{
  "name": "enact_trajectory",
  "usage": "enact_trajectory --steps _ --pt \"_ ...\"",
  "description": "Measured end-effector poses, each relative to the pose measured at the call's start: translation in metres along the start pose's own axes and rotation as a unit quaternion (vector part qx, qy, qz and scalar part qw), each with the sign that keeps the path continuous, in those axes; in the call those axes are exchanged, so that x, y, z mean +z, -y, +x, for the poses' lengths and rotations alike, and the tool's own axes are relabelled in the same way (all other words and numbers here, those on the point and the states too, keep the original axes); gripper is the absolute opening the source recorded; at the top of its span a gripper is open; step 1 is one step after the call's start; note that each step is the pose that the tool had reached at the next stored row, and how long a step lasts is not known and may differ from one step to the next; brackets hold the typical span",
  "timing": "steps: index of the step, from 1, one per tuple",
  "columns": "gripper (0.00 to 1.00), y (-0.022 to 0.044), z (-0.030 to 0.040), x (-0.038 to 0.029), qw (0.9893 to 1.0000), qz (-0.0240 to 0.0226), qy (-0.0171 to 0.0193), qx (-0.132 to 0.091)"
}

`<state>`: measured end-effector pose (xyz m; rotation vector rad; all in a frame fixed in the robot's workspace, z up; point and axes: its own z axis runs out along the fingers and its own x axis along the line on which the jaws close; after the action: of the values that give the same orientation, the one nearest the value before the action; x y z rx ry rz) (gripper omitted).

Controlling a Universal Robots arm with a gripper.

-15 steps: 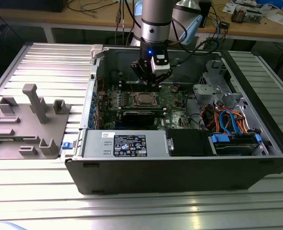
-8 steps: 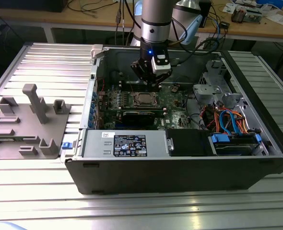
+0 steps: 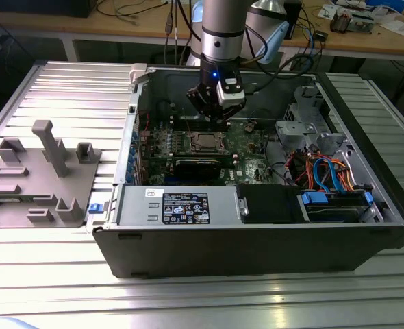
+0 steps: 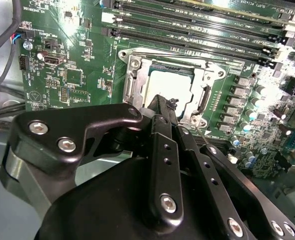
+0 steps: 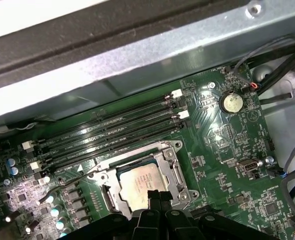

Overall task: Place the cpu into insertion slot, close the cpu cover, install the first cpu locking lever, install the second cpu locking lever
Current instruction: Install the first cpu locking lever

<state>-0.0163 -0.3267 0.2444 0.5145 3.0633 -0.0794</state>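
The claw (image 4: 162, 102) has its fingers drawn together on nothing; just beyond its tips the cpu (image 5: 136, 184) sits in the insertion slot (image 4: 133, 62), cpu cover (image 5: 170, 167) flat around it

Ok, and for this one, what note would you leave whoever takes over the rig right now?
Claw: shut, tips low over the edge of the insertion slot; it pinches nothing.
The cpu lies flat in the slot.
The cpu cover looks lowered around it.
Done: cpu placed, cover apparently down.
Left: one locking lever, it seems; one thin lever juts out beside the slot, apparently unlatched.
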Motion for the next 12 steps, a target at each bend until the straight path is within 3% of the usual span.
enact_trajectory --steps 12 --pt "0.11 0.0 0.0 0.0 0.9999 -0.0007 0.0007 -0.016"
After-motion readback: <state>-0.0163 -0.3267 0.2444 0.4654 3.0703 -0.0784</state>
